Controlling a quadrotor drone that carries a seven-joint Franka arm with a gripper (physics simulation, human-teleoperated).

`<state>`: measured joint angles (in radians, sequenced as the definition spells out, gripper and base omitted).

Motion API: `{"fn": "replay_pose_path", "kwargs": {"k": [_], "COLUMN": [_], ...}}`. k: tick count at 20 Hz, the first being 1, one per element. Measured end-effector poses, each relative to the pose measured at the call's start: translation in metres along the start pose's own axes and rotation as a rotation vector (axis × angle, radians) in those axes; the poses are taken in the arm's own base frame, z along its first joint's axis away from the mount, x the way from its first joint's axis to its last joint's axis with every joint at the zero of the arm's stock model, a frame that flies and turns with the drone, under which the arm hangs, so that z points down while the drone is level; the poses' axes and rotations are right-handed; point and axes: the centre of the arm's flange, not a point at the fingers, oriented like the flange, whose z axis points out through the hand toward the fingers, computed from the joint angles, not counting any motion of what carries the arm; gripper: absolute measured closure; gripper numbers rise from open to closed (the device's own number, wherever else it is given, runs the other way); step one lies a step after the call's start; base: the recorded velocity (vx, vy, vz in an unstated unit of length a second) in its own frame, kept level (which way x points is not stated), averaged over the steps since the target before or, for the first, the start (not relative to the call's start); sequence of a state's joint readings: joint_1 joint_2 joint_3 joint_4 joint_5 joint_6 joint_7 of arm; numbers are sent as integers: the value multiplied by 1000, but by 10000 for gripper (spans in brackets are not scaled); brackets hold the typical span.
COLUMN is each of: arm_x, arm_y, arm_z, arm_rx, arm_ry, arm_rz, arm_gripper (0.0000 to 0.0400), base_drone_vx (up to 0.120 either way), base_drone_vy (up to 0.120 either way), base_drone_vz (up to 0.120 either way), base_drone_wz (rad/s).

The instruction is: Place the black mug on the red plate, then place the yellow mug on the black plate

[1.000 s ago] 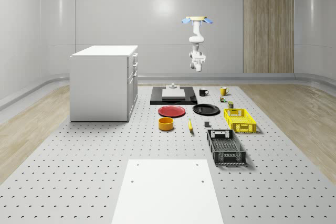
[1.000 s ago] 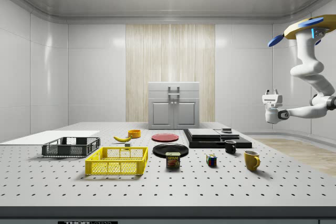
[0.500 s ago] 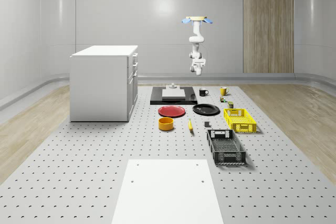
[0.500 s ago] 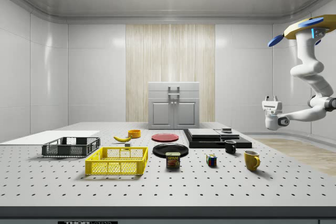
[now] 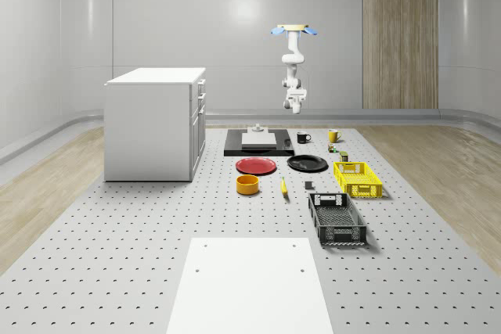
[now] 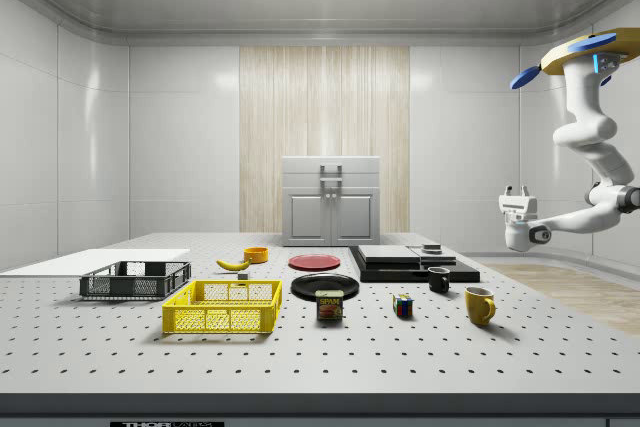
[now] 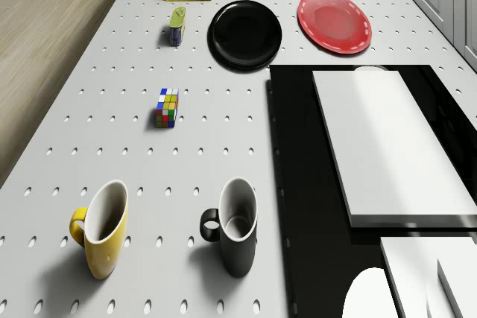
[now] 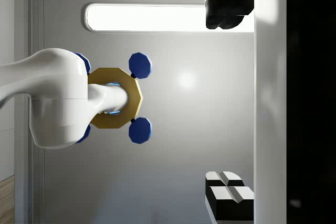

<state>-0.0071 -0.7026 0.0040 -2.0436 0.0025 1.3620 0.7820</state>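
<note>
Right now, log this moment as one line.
drone hovering near table end | gripper open, upturned | black mug, yellow mug upright on table | red plate, black plate bare

We note drone [image 6: 585, 50]: flat yellow-gold octagonal body, blue disc rotors at corners; from wrist view same gold octagon [image 8: 114, 98] with round dark-blue rotors, faint blue glow at hub. We see arm [image 6: 590, 137] glossy white, rounded segments, bulbous joints, small dark details at joints near wrist. Pincer [image 6: 517, 193] white, boxy, two short prongs. In wrist view we see fingers [image 8: 227, 3] dark with pale grooved pads [image 8: 229, 188]. No cables, markings we can make out.
</note>
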Motion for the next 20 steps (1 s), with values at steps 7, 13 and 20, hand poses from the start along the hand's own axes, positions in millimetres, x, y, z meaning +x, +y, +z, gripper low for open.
{"fn": "replay_pose_path", "kwargs": {"k": [7, 13, 20], "arm_x": [0, -1, -1], "arm_y": [0, 0, 1], "arm_z": [-1, -1, -1], "arm_rx": [3, 6, 7], "arm_ry": [4, 8, 15], "arm_rz": [0, 0, 0], "arm_gripper": [0, 0, 0], "base_drone_vx": [0, 0, 0], "base_drone_vy": [0, 0, 0], "base_drone_vz": [0, 0, 0], "base_drone_wz": [0, 0, 0]}}
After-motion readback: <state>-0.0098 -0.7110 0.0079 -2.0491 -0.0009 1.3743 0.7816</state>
